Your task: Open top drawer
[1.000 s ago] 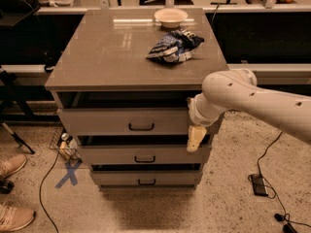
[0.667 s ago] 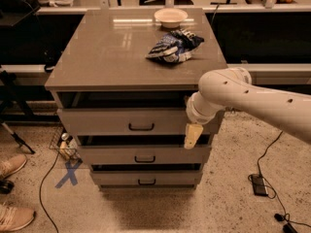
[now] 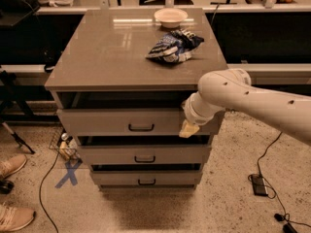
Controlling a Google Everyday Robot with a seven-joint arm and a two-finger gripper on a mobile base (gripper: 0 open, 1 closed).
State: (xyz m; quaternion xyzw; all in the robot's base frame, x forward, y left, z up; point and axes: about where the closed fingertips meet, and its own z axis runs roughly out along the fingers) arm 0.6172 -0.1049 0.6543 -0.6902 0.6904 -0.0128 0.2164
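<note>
The top drawer (image 3: 97,122) is the tallest grey-taupe front of the cabinet, with a small black bar handle (image 3: 141,127) at its centre. It stands slightly out from the cabinet, with a dark gap above it. My gripper (image 3: 188,128), with a yellowish tip, hangs from the white arm (image 3: 252,101) that comes in from the right. It is in front of the right part of the drawer front, to the right of the handle and apart from it.
Two shallower drawers (image 3: 112,155) (image 3: 116,178) sit below. A white bowl (image 3: 170,16) and a blue-white bag (image 3: 174,46) lie on the cabinet top (image 3: 107,52). A person's shoes (image 3: 12,165), a wire basket (image 3: 65,144), cables and a power brick (image 3: 258,184) are on the floor.
My gripper has moved a little left and up across the top drawer's front. The drawer has not visibly moved.
</note>
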